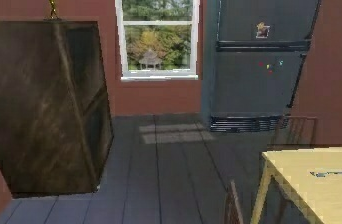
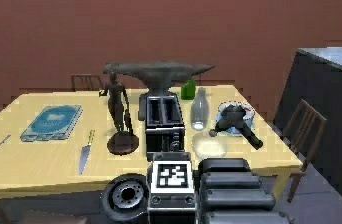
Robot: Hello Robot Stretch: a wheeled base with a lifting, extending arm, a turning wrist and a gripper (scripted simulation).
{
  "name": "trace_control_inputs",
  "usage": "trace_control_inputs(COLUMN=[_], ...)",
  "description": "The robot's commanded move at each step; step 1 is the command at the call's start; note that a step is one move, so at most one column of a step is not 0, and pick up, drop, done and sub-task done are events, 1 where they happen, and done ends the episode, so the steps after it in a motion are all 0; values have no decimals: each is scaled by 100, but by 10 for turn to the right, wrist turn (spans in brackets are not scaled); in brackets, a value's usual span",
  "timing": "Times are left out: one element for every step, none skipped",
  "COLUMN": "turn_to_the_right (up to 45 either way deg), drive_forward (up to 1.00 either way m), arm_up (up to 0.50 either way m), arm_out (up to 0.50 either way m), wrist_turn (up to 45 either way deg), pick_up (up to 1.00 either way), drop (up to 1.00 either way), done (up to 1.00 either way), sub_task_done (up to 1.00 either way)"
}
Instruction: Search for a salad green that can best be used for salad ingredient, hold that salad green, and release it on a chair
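A small green thing [image 2: 189,90], too small to name surely, stands at the far side of the yellow table [image 2: 39,165], behind the glass bottle [image 2: 199,108]. The arm [image 2: 229,190] rises at the arm side view's bottom edge with a white marked square [image 2: 172,178]. Left of the square is the gripper's dark round body [image 2: 129,196], low against the table's near edge. I can't make out its far end, so I cannot tell whether it holds anything. One chair [image 2: 87,82] stands behind the table and another chair [image 2: 304,125] at its right end.
On the table: blue book [image 2: 51,120], knife [image 2: 86,150], dark statue [image 2: 119,105], black toaster [image 2: 164,112], wide dark anvil [image 2: 159,72], pale dish [image 2: 211,146], dark kettle [image 2: 234,120]. Ahead: brown cabinet [image 1: 44,100], window [image 1: 159,40], grey fridge [image 1: 259,65], table corner [image 1: 319,180], chair [image 1: 297,132].
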Motion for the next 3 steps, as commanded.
trace_control_inputs(turn_to_the_right=[90, 450, 150], drive_forward=[0, 0, 0], arm_up=[0, 0, 0], arm_out=[0, 0, 0], wrist_turn=[0, 0, 0], pick_up=[0, 0, 0], drop=[0, 0, 0], done=[0, 0, 0], sub_task_done=[0, 0, 0])
